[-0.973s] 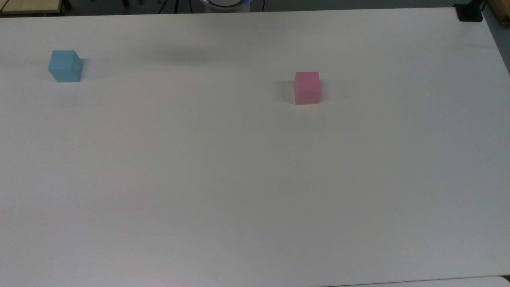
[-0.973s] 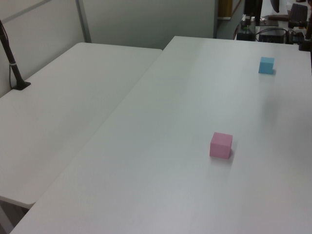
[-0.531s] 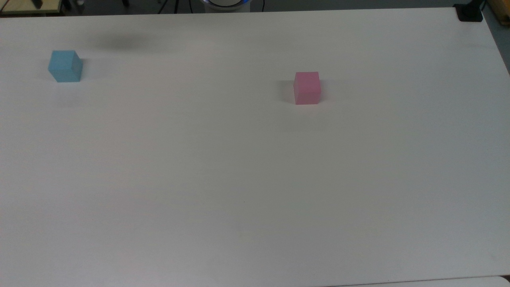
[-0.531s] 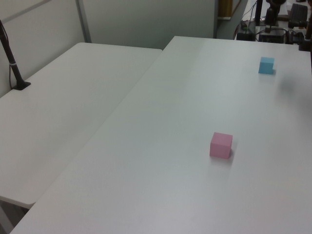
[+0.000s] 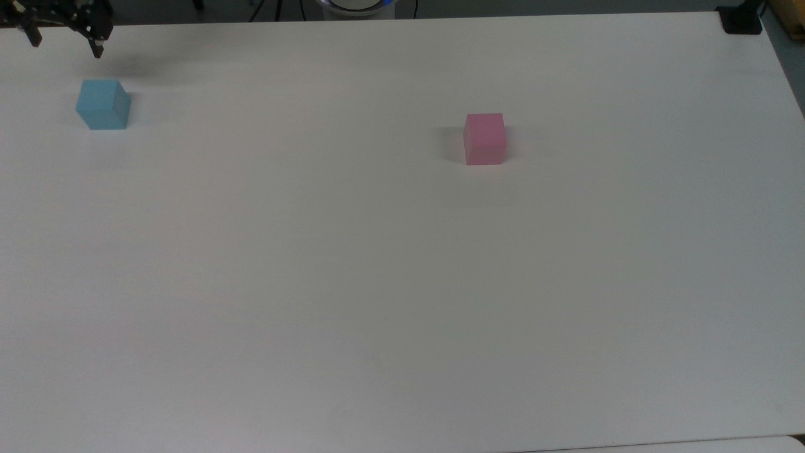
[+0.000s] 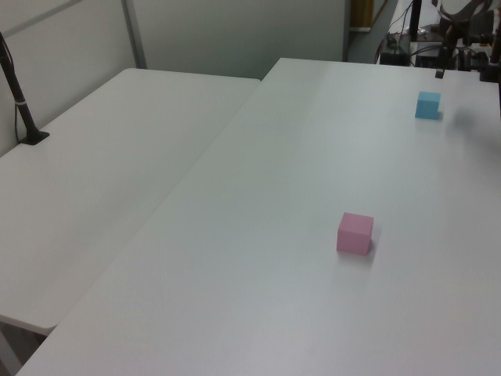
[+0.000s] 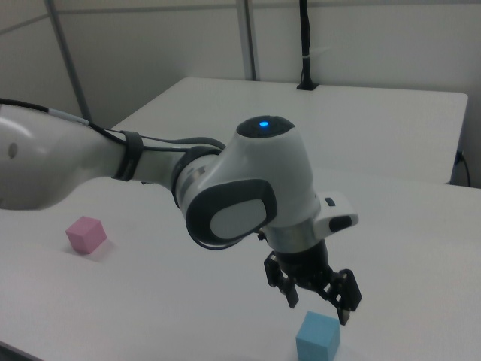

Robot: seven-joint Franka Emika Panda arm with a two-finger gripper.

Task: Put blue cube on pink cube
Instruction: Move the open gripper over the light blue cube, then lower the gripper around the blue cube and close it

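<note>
Fingers (image 7: pixel 291 297) spread wide, nothing held; your gripper (image 7: pixel 317 304) hangs well above the blue cube (image 7: pixel 317 338), apart from it, not yet lined up for a straight drop and pinch. Pink cube (image 7: pixel 84 234) sits well apart from the fingers on the white table (image 5: pixel 402 283). No brands or writing readable on either of the 2 cubes.

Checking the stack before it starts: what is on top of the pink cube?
Nothing: the pink cube's top face is bare. The blue cube sits apart on the table, with the open claw above it. No part of that top face is covered.
</note>
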